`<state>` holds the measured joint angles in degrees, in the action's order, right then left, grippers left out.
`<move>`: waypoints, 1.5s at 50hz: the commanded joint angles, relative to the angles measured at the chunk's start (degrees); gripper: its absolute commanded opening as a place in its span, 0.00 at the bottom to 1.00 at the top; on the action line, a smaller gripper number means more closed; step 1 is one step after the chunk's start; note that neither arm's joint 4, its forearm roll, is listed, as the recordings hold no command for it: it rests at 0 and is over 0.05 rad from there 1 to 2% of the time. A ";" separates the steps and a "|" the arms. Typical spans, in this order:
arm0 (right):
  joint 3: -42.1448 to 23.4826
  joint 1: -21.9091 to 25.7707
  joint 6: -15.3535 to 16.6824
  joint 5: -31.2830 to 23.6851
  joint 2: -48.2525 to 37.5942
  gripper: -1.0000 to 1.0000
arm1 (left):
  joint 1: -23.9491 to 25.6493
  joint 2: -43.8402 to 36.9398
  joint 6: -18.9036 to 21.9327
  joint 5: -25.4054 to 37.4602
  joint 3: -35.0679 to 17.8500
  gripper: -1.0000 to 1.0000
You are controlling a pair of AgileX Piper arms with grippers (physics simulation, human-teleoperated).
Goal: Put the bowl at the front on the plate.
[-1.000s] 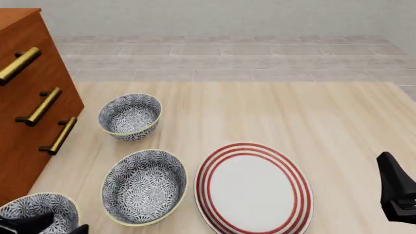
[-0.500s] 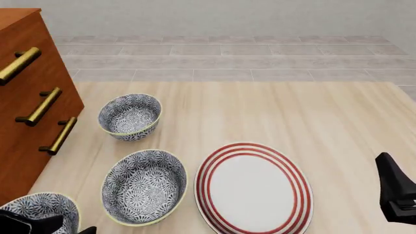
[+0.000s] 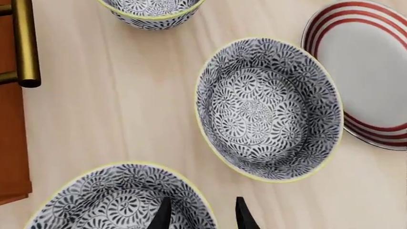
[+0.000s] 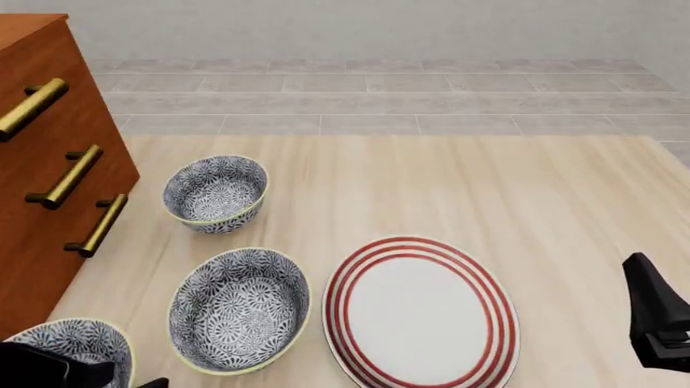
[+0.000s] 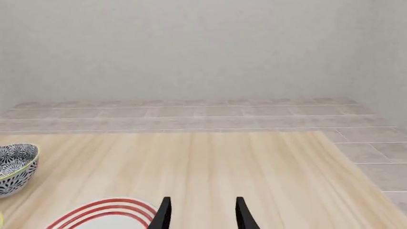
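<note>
The bowl point(image 4: 67, 346) at the front has a dark floral pattern and sits at the near left corner of the table, partly under my left arm. In the left wrist view my left gripper point(image 3: 202, 217) is open and straddles the rim of this bowl point(image 3: 108, 202), one finger over its inside and one outside. The plate point(image 4: 421, 311) is white with red rings and lies to the right of the bowls; part of the plate point(image 3: 369, 67) also shows in the left wrist view. My right gripper point(image 5: 202, 217) is open with nothing in it, to the right of the plate.
A middle bowl point(image 4: 239, 309) sits between the front bowl and the plate, close to both. A far bowl point(image 4: 216, 192) stands behind it. A wooden dresser point(image 4: 48, 186) with brass handles lines the left side. My right arm point(image 4: 658, 323) is at the right edge.
My left arm has crept a little further over the front bowl, covering more of it in the front view. The right arm, bowls and plate have not moved.
</note>
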<state>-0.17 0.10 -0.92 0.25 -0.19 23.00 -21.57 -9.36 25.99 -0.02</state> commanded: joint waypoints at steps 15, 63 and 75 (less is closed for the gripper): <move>-0.03 -0.36 -0.56 0.19 0.04 1.00 | -0.88 -6.95 -0.72 -3.64 0.02 1.00; 0.01 -0.90 -1.14 0.40 0.11 1.00 | -16.03 -10.90 13.05 -8.82 -0.01 0.00; -0.07 -0.71 -1.06 0.24 0.03 1.00 | -18.13 -3.95 14.41 -2.02 -8.14 0.00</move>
<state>-0.19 -0.71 -2.00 0.57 -0.11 7.27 -30.79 5.99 18.67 -3.52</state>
